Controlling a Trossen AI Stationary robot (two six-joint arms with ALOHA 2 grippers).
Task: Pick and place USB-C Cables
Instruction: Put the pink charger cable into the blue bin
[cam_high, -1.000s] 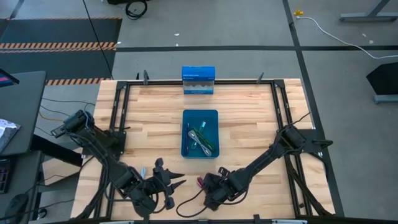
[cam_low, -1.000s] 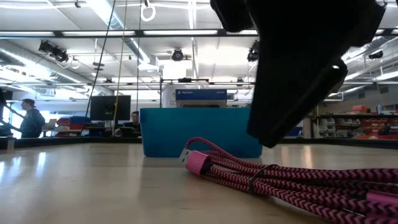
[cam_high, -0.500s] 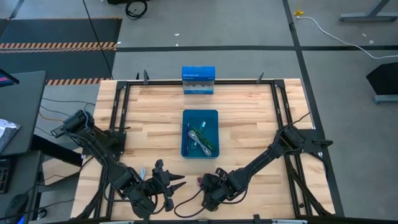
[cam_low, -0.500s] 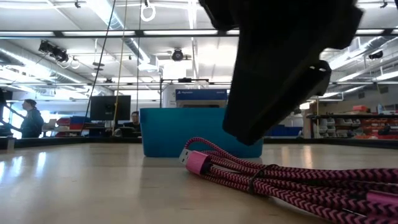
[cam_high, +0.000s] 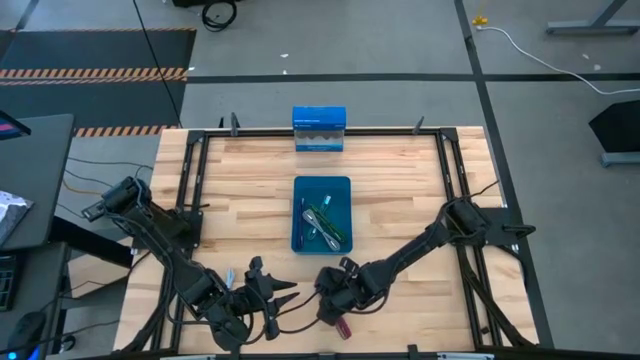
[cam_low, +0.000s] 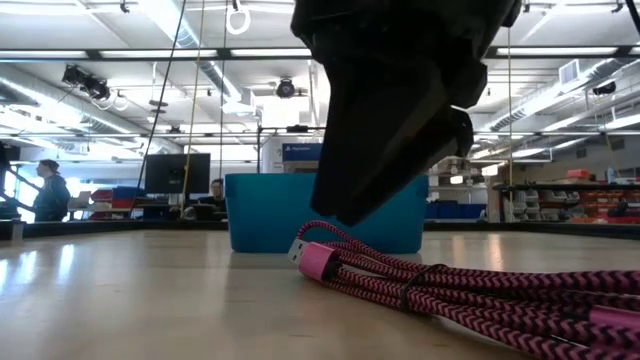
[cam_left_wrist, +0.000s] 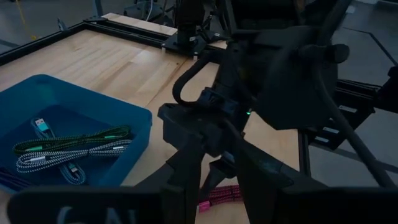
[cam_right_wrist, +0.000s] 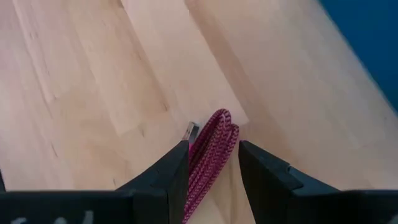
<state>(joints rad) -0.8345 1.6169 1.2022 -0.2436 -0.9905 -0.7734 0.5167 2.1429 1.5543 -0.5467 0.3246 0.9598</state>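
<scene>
My right gripper (cam_right_wrist: 211, 163) hung low over the magenta-red cable (cam_right_wrist: 210, 154) at the near edge of the table (cam_high: 400, 190), fingers spread to either side of the bundle, not yet pinching it. The cable lay flat on the wood, just near of the blue bin (cam_high: 338, 184), which held other cables (cam_left_wrist: 68, 144). My left gripper (cam_high: 268, 292) waited nearby to the left, fingers spread, holding nothing.
</scene>
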